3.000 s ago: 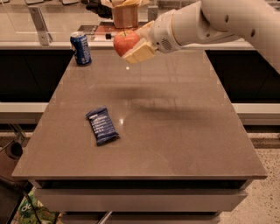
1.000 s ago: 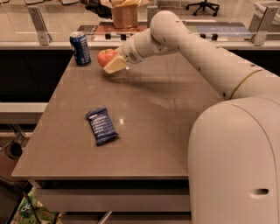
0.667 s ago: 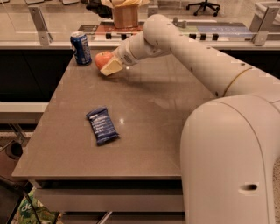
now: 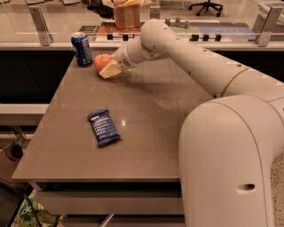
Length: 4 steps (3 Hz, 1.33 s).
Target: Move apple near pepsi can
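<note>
The red-orange apple (image 4: 101,62) is at the far left of the brown table (image 4: 151,111), just right of the upright blue pepsi can (image 4: 81,48). My gripper (image 4: 108,69) is at the apple, with a pale finger (image 4: 111,71) against its right front side. The apple sits low, at or just above the tabletop; I cannot tell whether it touches. My white arm (image 4: 186,57) reaches in from the right across the back of the table.
A flat dark-blue snack bar wrapper (image 4: 103,127) lies on the table's left middle. A brown paper bag (image 4: 126,13) stands on the counter behind. The robot's large white body (image 4: 230,164) fills the right foreground.
The gripper carried the apple from the air at the table's back middle leftward and down to a spot beside the pepsi can. The can and the wrapper have not moved.
</note>
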Each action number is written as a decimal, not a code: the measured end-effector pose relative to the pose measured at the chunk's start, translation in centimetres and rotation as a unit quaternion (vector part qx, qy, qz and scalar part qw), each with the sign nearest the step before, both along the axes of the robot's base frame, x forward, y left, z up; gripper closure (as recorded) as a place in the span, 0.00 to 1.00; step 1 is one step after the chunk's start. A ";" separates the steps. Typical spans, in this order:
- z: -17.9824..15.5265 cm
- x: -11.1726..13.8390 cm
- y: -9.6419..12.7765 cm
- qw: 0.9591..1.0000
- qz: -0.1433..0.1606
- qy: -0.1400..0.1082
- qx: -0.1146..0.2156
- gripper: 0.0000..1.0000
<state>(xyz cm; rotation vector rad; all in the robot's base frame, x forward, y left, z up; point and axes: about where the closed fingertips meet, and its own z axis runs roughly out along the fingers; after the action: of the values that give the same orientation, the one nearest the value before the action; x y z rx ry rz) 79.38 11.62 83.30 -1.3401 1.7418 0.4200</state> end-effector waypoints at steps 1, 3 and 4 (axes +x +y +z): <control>-0.2 0.0 0.3 1.000 0.002 0.001 0.000 0.60; -0.5 -0.1 0.6 1.000 0.004 0.003 0.000 0.13; -0.5 -0.1 0.6 1.000 0.004 0.003 0.000 0.00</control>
<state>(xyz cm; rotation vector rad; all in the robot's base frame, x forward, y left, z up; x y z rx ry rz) 79.26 12.20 82.84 -1.3478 1.7427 0.4284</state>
